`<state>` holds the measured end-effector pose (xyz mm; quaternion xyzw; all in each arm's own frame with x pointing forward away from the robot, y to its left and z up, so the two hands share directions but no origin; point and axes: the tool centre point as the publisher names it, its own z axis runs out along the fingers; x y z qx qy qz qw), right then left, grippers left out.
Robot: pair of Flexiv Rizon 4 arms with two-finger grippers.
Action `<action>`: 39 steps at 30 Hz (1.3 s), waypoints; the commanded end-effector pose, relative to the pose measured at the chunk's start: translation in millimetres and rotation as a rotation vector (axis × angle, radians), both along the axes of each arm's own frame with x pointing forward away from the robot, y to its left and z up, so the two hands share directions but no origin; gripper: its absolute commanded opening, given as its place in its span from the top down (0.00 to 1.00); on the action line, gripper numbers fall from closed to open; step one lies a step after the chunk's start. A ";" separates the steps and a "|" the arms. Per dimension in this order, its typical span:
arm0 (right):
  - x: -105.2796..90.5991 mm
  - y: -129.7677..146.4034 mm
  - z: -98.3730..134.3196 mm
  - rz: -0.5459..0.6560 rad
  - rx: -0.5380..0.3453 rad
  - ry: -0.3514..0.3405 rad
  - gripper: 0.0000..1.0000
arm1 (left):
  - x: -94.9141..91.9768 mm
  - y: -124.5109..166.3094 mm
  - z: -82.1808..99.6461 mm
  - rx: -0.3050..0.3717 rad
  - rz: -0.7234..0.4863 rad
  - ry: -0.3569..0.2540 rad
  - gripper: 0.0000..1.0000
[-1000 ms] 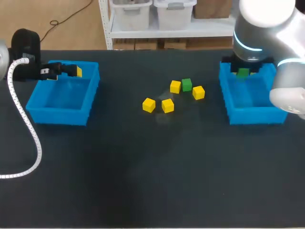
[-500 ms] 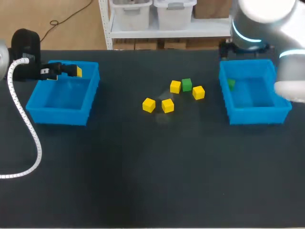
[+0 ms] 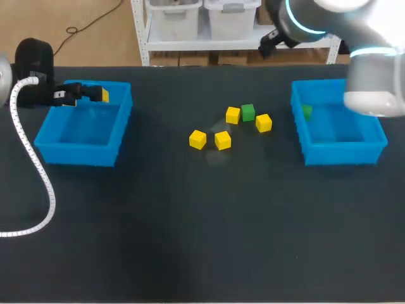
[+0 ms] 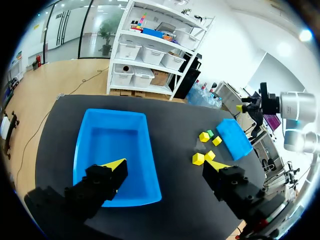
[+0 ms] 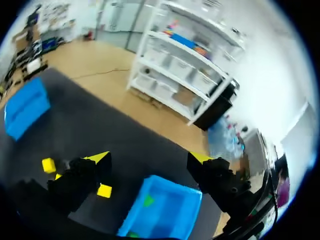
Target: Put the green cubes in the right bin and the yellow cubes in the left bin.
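Observation:
Four yellow cubes [image 3: 222, 140] and one green cube [image 3: 247, 112] lie in a loose cluster at the table's middle. Another green cube [image 3: 307, 112] rests inside the right blue bin [image 3: 335, 152], by its far left corner. My right arm [image 3: 316, 16] is raised high behind the table. In its wrist view the right gripper [image 5: 150, 159] is open and empty, high up behind and to the left of the right bin [image 5: 182, 197], with the green cube [image 5: 148, 201] seen in it. My left gripper [image 4: 167, 167] hangs open and empty over the left blue bin [image 4: 82, 150].
A white ribbed cable [image 3: 31, 171] trails from my left arm across the table's left side. The wide front half of the dark table [image 3: 202, 253] holds nothing.
My right gripper opened and let go of the green cube, which dropped into the right bin. The right arm then rose and swung back and leftward. The left arm stayed still.

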<state>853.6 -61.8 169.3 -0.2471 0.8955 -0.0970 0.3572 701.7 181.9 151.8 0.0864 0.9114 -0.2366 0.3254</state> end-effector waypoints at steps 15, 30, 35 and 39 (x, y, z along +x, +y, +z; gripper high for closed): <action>-60.7 54.7 -44.4 0.963 -0.639 0.431 0.00 | -1.0 1.9 -1.6 -0.010 -0.005 -0.007 0.00; -42.8 66.2 -106.3 0.899 -0.641 0.491 0.00 | -1.0 1.9 -1.6 -0.010 -0.005 -0.007 0.00; -39.1 64.4 -119.8 0.887 -0.603 0.533 0.00 | -1.0 1.9 -1.6 -0.010 -0.005 -0.007 0.00; -37.7 62.6 -127.4 0.873 -0.552 0.558 0.00 | -1.0 1.9 -1.6 -0.010 -0.005 -0.007 0.00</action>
